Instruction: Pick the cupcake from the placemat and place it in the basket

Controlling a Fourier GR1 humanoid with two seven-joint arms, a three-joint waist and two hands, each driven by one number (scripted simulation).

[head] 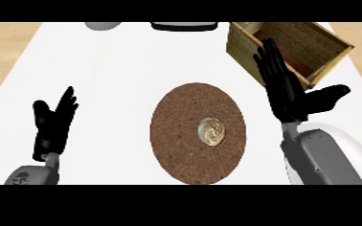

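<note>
Cupcake waiting on the placemat, both our hands open.

The cupcake (212, 130) sits right of centre on the round brown placemat (185, 139), untouched. Our right hand (285, 90) hovers spread beside the basket (247, 48); our left hand (53, 122) rests open at the left edge. We judge the cupcake light and soft on top, so we should take it low around its sides.

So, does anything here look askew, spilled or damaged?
Only the basket sits at an angle to the counter's edge. The cupcake stands whole on the placemat, nothing is spilled, and both hands, left and right, are open.
</note>
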